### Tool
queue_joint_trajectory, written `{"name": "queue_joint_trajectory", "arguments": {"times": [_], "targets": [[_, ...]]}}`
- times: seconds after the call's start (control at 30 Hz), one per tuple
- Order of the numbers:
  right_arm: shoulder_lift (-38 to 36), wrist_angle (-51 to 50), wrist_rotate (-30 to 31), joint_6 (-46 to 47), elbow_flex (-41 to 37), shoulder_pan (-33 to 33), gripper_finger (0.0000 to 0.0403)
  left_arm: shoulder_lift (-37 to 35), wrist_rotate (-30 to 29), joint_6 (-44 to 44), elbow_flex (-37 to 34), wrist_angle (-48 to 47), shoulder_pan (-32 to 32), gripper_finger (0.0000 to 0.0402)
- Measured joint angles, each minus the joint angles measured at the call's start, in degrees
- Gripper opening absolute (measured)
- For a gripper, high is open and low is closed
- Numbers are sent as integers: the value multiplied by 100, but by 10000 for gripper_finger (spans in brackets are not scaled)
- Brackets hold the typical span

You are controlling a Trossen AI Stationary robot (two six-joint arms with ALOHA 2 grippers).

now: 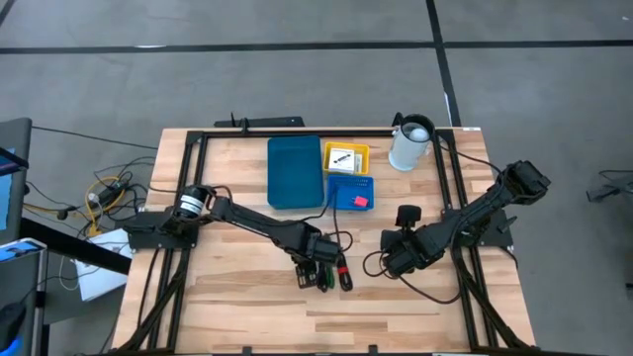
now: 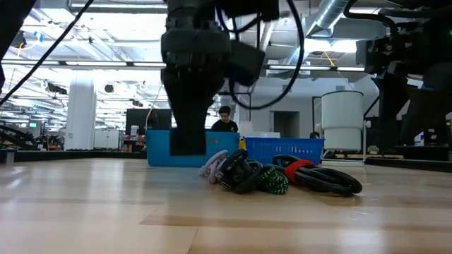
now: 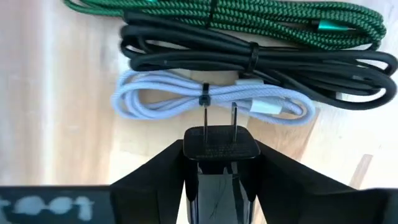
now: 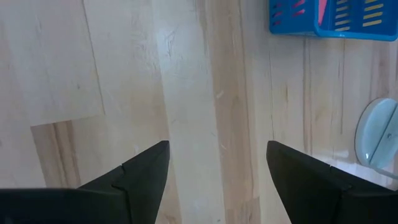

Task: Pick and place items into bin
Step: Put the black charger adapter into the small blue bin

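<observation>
Several coiled cable bundles lie side by side on the table: green braided (image 3: 249,18), black (image 3: 249,62) and white (image 3: 205,99). In the high view they form a cluster (image 1: 324,275), with a black bundle carrying a red bit (image 2: 318,176) alongside. My left gripper (image 3: 221,146) hangs just over them, shut on a black plug adapter (image 3: 221,152). The trays sit at the far middle: long teal (image 1: 295,170), yellow (image 1: 346,156) holding a white card, and blue (image 1: 351,191) holding a red piece (image 1: 362,202). My right gripper (image 4: 217,155) is open over bare wood to the right of the cables. My left gripper pinches the black plug adapter by its two side faces (image 3: 186,155), one finger on each. The two metal prongs (image 3: 205,115) stick out past the fingertips toward the white bundle. The fingers come from above, pointing down. Whether the adapter is clear of the cables, I cannot tell.
A white cylindrical jug (image 1: 410,144) stands at the far right of the trays. A black metal frame (image 1: 188,158) rims the table. My right arm (image 1: 465,222) slants in from the right. Bare wood lies toward the near edge (image 1: 297,316). A person (image 2: 224,120) shows far behind.
</observation>
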Motion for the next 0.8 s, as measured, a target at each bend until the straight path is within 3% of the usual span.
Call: {"name": "queue_joint_trajectory", "arguments": {"times": [0.17,0.53,0.8], "targets": [[0,-2,0,0,0,0,265,-7,-494,251,499,-355,-16,134],[0,-6,0,0,0,0,265,-28,-1888,1593,1635,-495,546,151],[0,-7,0,-2,0,0,265,-28,-1861,2941,1763,558,1191,135]]}}
